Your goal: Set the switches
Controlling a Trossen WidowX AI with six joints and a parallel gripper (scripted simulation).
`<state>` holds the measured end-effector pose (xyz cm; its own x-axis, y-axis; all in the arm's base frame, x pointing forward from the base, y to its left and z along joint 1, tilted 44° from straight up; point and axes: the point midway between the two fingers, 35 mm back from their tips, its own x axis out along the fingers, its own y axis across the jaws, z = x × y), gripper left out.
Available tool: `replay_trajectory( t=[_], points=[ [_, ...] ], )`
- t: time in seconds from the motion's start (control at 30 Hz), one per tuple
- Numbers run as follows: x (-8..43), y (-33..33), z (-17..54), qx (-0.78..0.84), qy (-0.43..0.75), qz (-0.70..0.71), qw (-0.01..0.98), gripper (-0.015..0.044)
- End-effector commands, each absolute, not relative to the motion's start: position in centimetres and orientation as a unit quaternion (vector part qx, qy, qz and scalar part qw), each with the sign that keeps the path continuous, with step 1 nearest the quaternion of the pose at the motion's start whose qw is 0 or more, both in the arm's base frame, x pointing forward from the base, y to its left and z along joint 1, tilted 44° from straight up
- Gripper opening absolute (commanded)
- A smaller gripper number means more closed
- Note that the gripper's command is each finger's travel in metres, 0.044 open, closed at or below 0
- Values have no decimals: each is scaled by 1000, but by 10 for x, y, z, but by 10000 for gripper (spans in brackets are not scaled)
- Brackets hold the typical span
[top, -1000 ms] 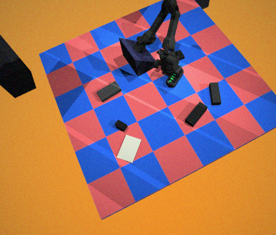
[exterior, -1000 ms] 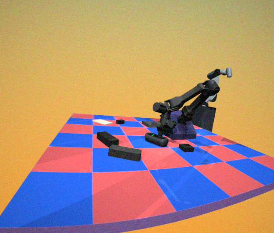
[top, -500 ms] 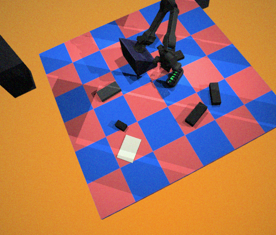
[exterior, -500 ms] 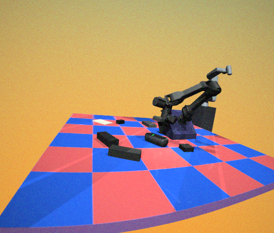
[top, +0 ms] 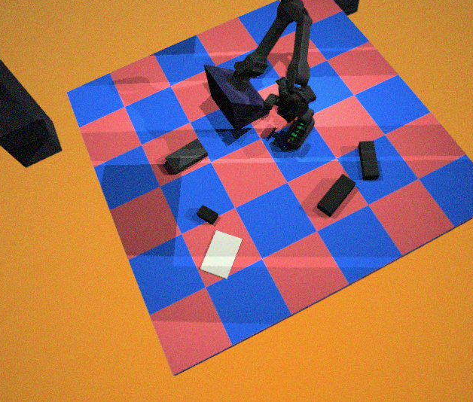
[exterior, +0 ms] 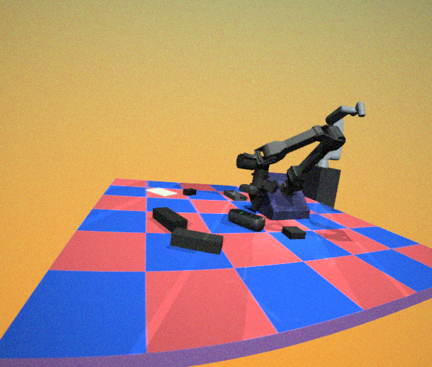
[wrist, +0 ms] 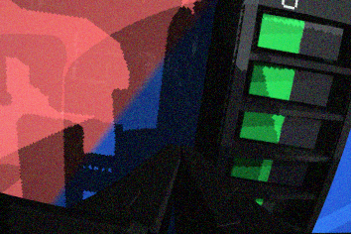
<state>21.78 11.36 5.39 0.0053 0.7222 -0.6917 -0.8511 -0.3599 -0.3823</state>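
The dark grey controller unit (top: 299, 134) (exterior: 246, 220) (wrist: 228, 101) sits on its base on the checkered bench, in front of the arm's base. In the wrist view, the ON mark is at its upper end, and the switches show green halves on the left and dark halves on the right. The lower switches are in shadow or hidden behind the fingers. Which ends are pressed down is not clear. The label underneath is hidden. My gripper (wrist: 178, 157) (exterior: 256, 206) is shut and empty, low at the arm-base side of the unit. Contact with the unit cannot be told.
Two long dark blocks (top: 336, 195) (top: 368, 160) (exterior: 169, 218) (exterior: 197, 240) lie beyond the unit. A grey module (top: 187, 156) (exterior: 235, 195), a small dark block (top: 207, 214) (exterior: 189, 192) and a white plate (top: 221, 254) (exterior: 161, 192) lie to one side. Another small block (exterior: 294, 232) lies near the purple arm base (top: 236, 95).
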Motion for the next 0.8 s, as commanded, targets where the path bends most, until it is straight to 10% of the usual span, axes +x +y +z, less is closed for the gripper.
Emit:
replay_trajectory(
  t=[0.0,0.53,0.77],
  points=[
    [219,114,55,-435,77,706,553,26],
    [233,145,125,-436,89,719,534,440],
    [233,152,117,-436,90,719,534,440]
  ],
)
